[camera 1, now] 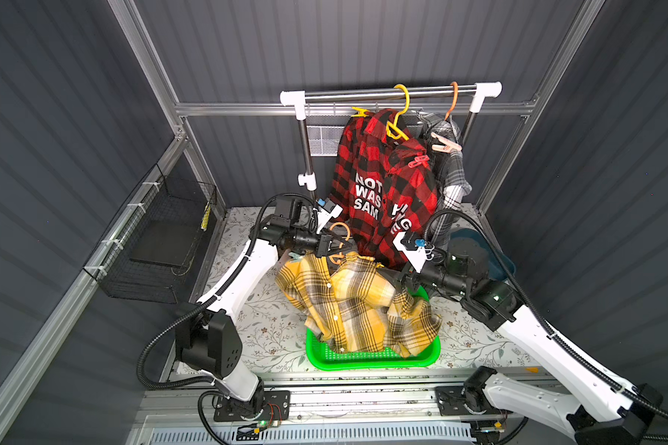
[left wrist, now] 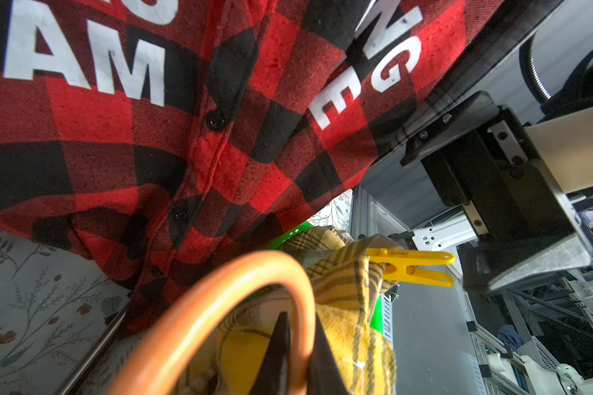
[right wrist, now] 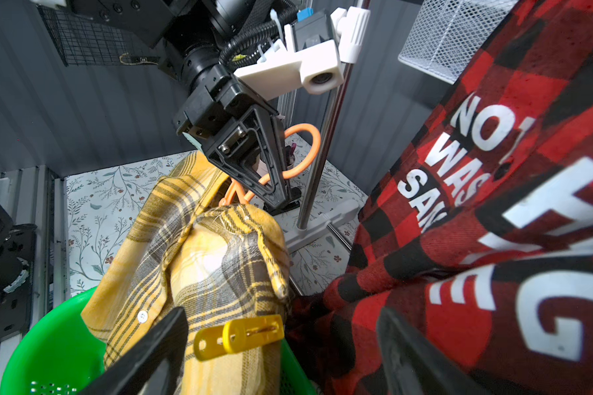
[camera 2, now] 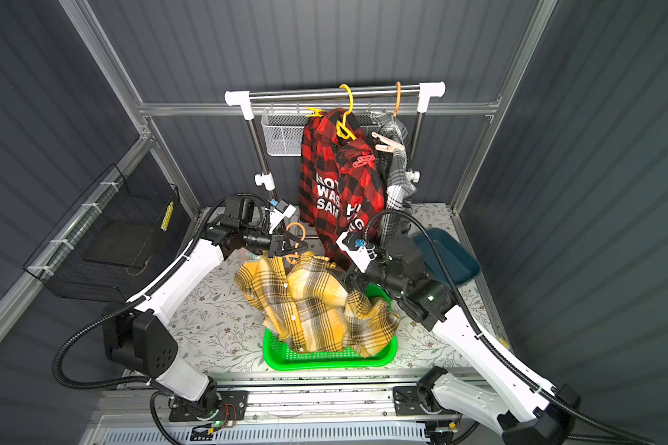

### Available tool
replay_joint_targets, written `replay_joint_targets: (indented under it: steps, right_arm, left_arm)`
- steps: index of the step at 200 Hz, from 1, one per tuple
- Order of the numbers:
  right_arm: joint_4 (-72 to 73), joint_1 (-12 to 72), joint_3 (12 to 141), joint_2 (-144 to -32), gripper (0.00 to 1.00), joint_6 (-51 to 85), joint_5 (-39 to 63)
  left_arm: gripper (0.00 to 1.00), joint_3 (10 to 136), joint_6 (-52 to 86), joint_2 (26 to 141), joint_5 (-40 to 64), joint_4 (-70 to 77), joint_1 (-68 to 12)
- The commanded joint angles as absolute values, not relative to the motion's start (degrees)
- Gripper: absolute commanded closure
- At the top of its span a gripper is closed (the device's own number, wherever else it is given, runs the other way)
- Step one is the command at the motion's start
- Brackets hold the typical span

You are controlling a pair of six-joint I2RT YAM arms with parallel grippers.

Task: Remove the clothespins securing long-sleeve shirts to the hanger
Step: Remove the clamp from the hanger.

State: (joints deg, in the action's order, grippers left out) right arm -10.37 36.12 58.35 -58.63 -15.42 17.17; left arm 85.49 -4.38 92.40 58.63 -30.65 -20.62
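My left gripper [camera 1: 338, 246] is shut on the hook of an orange hanger [left wrist: 220, 297] and holds the yellow-and-black shirt [camera 1: 355, 304] over the basket. A yellow clothespin [right wrist: 240, 337] pinches this shirt's shoulder; the same clothespin [left wrist: 411, 266] shows in the left wrist view. My right gripper [right wrist: 283, 311] stands open right at that clothespin, touching nothing. The red-and-black lettered shirt [camera 1: 382, 185] hangs on a yellow hanger [camera 1: 400, 115] with a yellow clothespin [camera 1: 360, 112] and a red one [camera 1: 418, 161]. A salmon-pink clothespin [camera 1: 446, 143] grips the grey plaid shirt [camera 1: 454, 173].
A green basket [camera 1: 367, 358] sits under the yellow shirt. The clothes rail [camera 1: 390, 92] runs across the back with a white mesh basket [camera 2: 282, 135] behind it. A black wire basket [camera 1: 159, 246] hangs on the left wall. A dark blue tub [camera 1: 498, 262] lies behind my right arm.
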Motion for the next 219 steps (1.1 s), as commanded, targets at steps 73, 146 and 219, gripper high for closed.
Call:
replay_joint_targets:
  steps: [73, 146, 219]
  right_arm:
    - [-11.21, 38.45, 60.95, -61.85, 0.16, -16.79, 15.05]
    - [-12.08, 39.35, 61.32, -62.83, 0.36, -16.88, 13.39]
    - [-12.92, 39.81, 61.76, -62.78, 0.58, -16.61, 12.64]
  left_arm:
    - [1.0, 87.81, -5.41, 93.06, 60.71, -32.32, -20.39]
    - [1.0, 87.98, -5.45, 93.05, 60.68, -32.34, -20.27]
    - [1.0, 87.71, -5.6, 93.2, 60.13, -32.4, -20.3]
